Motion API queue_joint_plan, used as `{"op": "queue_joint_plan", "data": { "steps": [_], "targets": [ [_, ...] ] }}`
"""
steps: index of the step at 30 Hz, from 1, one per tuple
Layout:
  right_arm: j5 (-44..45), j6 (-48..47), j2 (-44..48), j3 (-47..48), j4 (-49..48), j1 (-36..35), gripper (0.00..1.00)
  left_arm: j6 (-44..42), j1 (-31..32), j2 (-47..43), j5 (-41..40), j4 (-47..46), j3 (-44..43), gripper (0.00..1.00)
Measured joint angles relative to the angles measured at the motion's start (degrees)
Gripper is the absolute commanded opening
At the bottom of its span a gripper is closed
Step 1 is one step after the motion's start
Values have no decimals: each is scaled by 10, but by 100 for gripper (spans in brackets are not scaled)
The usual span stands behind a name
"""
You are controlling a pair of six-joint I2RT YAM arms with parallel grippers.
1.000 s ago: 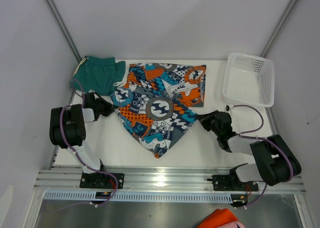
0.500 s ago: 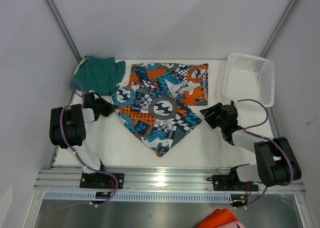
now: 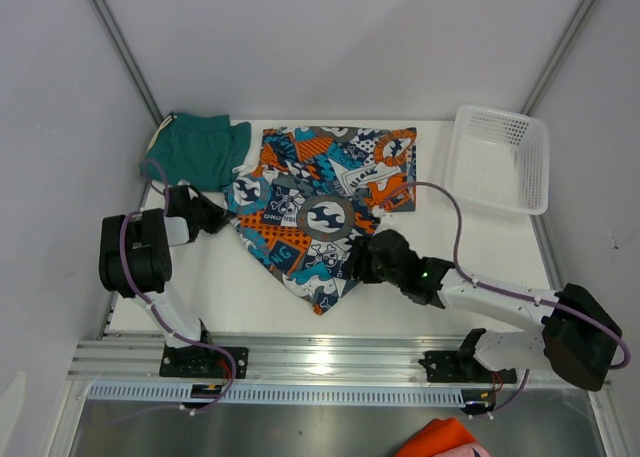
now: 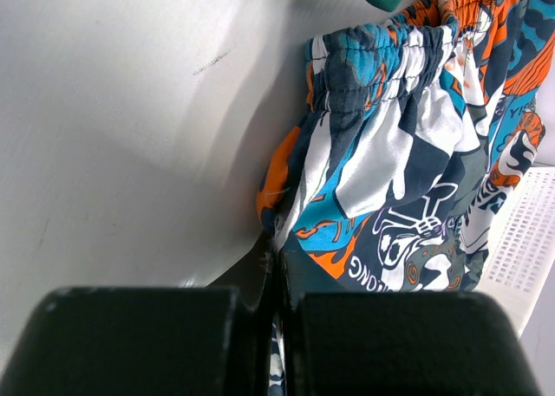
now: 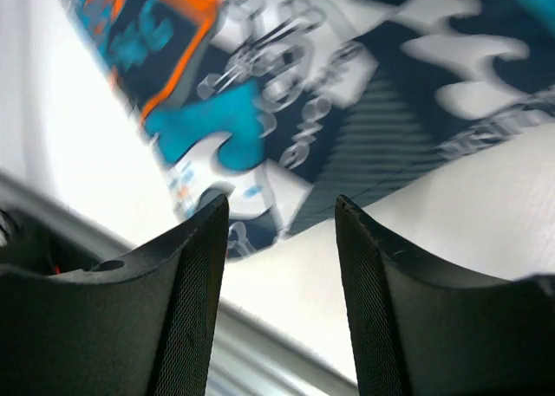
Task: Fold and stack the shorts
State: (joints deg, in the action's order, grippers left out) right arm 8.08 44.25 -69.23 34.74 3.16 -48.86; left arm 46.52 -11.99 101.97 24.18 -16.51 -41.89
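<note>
A: Printed shorts (image 3: 320,212), location?
B: Middle of the table (image 3: 210,297), laid flat but skewed, one corner pointing at the near edge. Far-left edge just beside the teal shorts (image 3: 195,149), apparently touching. Teal shorts bunched in the far-left corner. Neither pair folded, nothing stacked.

A: Claws?
B: Left claw (image 3: 217,217) pressed together, pinching the left edge of the printed shorts close under the gathered waistband (image 4: 381,54). Right claw (image 3: 363,260) spread over the near-right hem, gripping nothing. Wrist view blurred there, so contact with the cloth uncertain.

A: Handling estimate?
B: Light, limp, thin cloth with a slight sheen, so probably slippery against itself. No stiffness to keep a crease; likely to sag and slide if lifted from one point. Not fragile. Elastic waistband thicker, probably the firmest place to pinch.

A: Where to take hold?
B: At the edges: waistband corners and hem corners, two points together to keep the panel taut, through both layers, low to the table. Same for the teal pair, clear of the pale drawstring (image 3: 164,126).

A: Writing?
B: White letters "ONG" (image 4: 375,272) on a dark patch; start of the word hidden. No tag or label seen. Nothing legible on the teal shorts or the basket (image 3: 455,147).
</note>
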Motion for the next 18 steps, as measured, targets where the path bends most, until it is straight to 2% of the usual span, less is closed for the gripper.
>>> {"op": "queue_joint_plan", "data": {
  "steps": [4, 8, 13, 18],
  "targets": [
    [88, -55, -43, 82, 70, -128, 54, 0, 0, 0, 0, 0, 0, 0],
    [179, -92, -134, 176, 142, -237, 54, 0, 0, 0, 0, 0, 0, 0],
    [251, -120, -250, 267, 217, -308, 56, 0, 0, 0, 0, 0, 0, 0],
    [288, -136, -332, 327, 270, -337, 58, 0, 0, 0, 0, 0, 0, 0]
  ]
}}
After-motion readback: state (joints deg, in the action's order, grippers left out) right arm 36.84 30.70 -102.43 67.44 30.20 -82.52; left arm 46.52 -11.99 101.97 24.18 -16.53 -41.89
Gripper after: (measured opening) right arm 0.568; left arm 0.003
